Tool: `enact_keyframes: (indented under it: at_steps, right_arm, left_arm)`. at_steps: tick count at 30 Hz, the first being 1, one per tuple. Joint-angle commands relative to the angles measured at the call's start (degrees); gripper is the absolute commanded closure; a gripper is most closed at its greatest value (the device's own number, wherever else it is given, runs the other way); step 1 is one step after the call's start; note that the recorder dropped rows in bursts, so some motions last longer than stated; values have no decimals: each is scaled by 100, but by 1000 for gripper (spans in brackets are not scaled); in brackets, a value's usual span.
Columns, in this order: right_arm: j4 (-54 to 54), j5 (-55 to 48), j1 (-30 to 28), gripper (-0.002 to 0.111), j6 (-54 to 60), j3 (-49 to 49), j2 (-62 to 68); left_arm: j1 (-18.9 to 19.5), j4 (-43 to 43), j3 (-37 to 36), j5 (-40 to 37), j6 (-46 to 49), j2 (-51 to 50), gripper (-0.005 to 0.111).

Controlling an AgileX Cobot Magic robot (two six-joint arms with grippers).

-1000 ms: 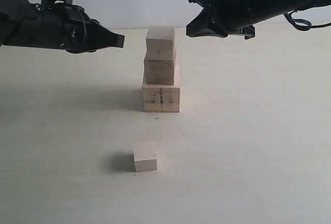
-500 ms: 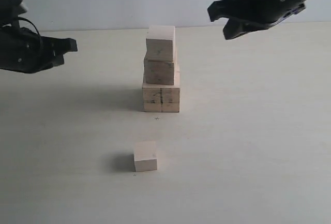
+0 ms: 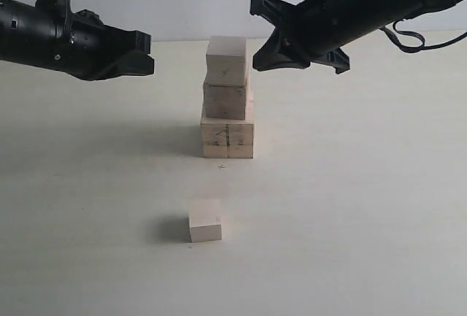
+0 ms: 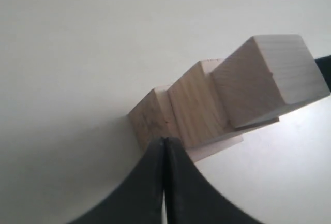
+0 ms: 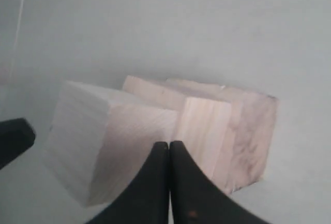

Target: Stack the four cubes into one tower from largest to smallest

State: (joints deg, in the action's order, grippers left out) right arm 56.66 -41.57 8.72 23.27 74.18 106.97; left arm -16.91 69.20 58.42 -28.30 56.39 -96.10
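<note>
A pale surface (image 3: 350,206) carries everything. Two black arms reach in above it from either side: the left arm (image 3: 51,31) hangs well to the left of the stack, and the right arm (image 3: 365,6) comes in from the upper right with its end near the top of the stack but clear of it. Toward the back, in the middle, stands the tower (image 3: 228,101), three cubes high. Its base is the largest cube (image 3: 241,137), with a dark line running down its front face. On it sits the second cube (image 3: 225,101), and on that the third cube (image 3: 226,60), each resting on the one below. The smallest cube (image 3: 205,221) is not on the tower. It stands alone on the surface, in front of the tower and a little to its left in the exterior view, well apart from it. The left fingers (image 4: 150,182) are pressed together with nothing between them, hovering beside the stack. The right fingers (image 5: 155,182) are also closed tight on nothing, hovering just to the right of the top cube.
</note>
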Motion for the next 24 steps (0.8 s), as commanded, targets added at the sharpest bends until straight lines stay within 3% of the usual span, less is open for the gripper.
enact_keyframes:
  at_steps: [1, 4, 10, 16, 20, 24]
  right_arm:
    - [-672, 590, -53, 108, -634, 49, -31]
    - [-816, 397, -53, 108, -509, 71, 54]
    - [-493, -1549, -382, 108, -170, 1008, 912]
    - [-360, -1560, -432, 108, -462, 1629, 1212]
    - [-377, -1428, -405, 108, -462, 1672, 1329]
    - [-366, -1413, -405, 108, -452, 1672, 1422]
  left_arm:
    - [5, 90, 12, -206, 41, -112, 107]
    - [5, 349, 22, -254, 133, -360, 107]
    - [237, 1912, 110, -1131, 1550, -874, 107]
    - [642, 2241, 238, -1540, 1553, -1151, 107]
    - [697, 2267, 238, -2377, 1669, -1317, 107]
    - [668, 2267, 238, -2415, 1690, -1451, 107]
